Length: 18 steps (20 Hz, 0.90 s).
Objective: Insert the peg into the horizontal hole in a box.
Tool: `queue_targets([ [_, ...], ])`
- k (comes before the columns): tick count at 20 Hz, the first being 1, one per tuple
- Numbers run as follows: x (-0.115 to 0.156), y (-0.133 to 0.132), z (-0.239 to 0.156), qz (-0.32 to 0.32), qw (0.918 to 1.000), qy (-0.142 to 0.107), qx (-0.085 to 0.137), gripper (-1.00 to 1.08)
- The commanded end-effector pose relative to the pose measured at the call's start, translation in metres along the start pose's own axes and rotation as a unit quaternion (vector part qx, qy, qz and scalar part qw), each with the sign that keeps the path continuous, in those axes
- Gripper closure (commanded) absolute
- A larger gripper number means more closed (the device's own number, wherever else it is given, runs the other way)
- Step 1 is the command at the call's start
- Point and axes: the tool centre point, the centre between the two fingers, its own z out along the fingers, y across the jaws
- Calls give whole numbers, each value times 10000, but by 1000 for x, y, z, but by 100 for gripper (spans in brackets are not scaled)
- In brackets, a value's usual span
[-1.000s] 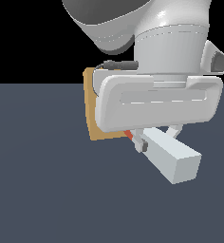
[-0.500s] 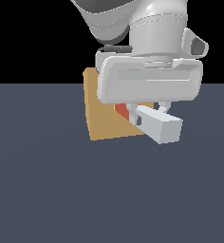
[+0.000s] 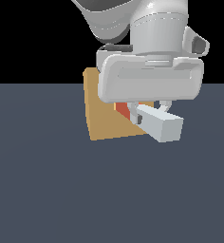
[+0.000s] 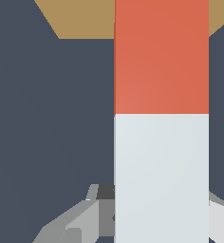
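In the exterior view, the tan-orange box (image 3: 102, 116) stands on the dark grey surface (image 3: 61, 190) toward the exterior view's left, partly covered by the arm's pale wrist housing (image 3: 149, 80). Just right of it, below the housing, the tool (image 3: 147, 114) is closed around the peg (image 3: 159, 126) near its white half. The peg lies level off the surface, its red-orange end against the box's face and its white end sticking out toward the exterior view's right. The hole itself is hidden. The wrist view shows the red-orange half reaching the box (image 4: 80, 19).
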Motion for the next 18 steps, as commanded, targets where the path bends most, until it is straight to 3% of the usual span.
queue_targets([
  [1, 0, 1, -2, 1, 10000, -6, -19, 108],
  [9, 18, 0, 0, 0, 10000, -2, -4, 108],
  [18, 92, -1, -1, -1, 10000, -5, -13, 108],
])
